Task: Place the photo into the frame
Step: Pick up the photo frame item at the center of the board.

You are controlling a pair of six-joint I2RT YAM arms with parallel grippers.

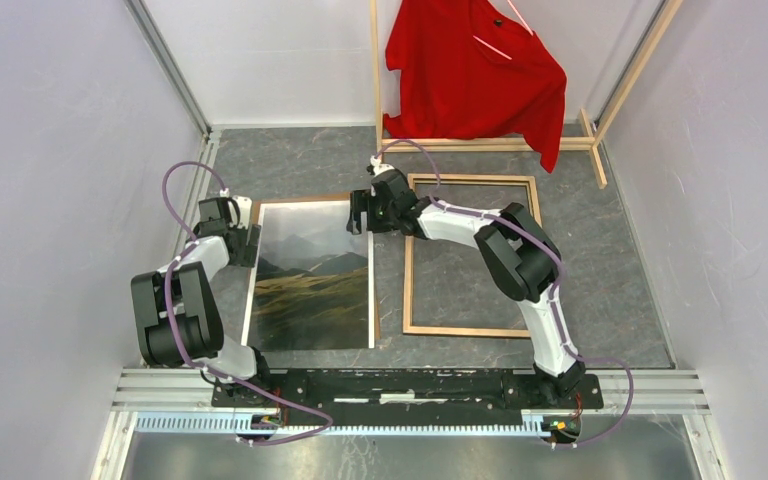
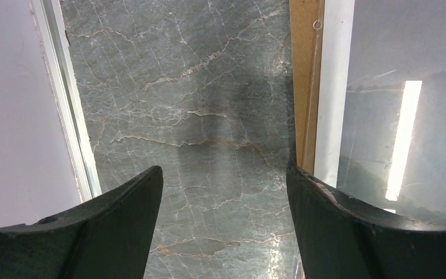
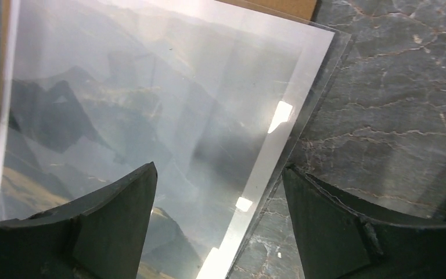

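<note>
White arm links (image 1: 455, 222), black joints (image 1: 515, 262), purple cables (image 1: 193, 164), curved black gripper fingers (image 2: 354, 232)

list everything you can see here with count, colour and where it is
photo: one, mountains and green-brown hills with a white border, flat on the table, left of centre
clear sheet: one, transparent, seems to lie over the photo
backing board: one, brown, under the photo, edges showing
frame: one, light wood side showing, flat to the right of the photo
clothes rack: one, light wood, far side
shirt: one, red, hanging on the rack
table: one, grey marbled
left gripper: black, open, empty, at the photo's far left corner
right gripper: black, open, empty, over the photo's far right corner
</note>
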